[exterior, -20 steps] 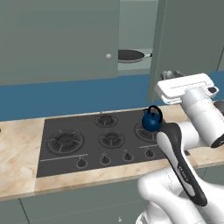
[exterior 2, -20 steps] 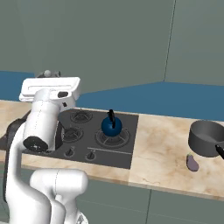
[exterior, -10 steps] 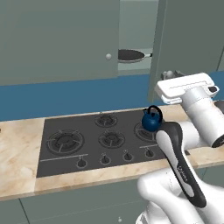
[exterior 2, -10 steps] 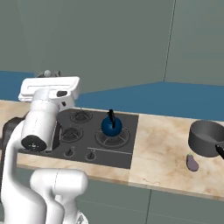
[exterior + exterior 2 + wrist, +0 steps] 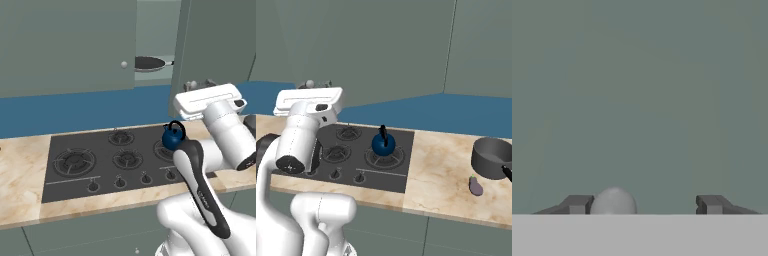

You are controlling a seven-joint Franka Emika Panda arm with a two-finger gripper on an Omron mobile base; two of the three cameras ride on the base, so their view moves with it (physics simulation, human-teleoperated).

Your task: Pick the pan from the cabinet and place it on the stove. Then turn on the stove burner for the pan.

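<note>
The black pan (image 5: 149, 63) lies on the shelf inside the grey-green cabinet (image 5: 65, 45), seen through the gap beside the right door (image 5: 215, 45), which is swung open. My gripper (image 5: 200, 84) is raised at that door's lower edge. In the hand view the gripper (image 5: 643, 204) is open, and the door's pale knob (image 5: 613, 201) sits between the fingers, close to the left fingertip (image 5: 577, 204) and untouched by the right one. The black stove (image 5: 100, 167) lies below on the counter, its large left burner (image 5: 75, 161) bare.
A blue kettle (image 5: 173, 137) stands on the stove's right burner, just below the arm. A row of small knobs (image 5: 120, 182) lines the stove's front edge. A dark pot (image 5: 491, 157) and an eggplant (image 5: 475, 185) sit on the counter to the right.
</note>
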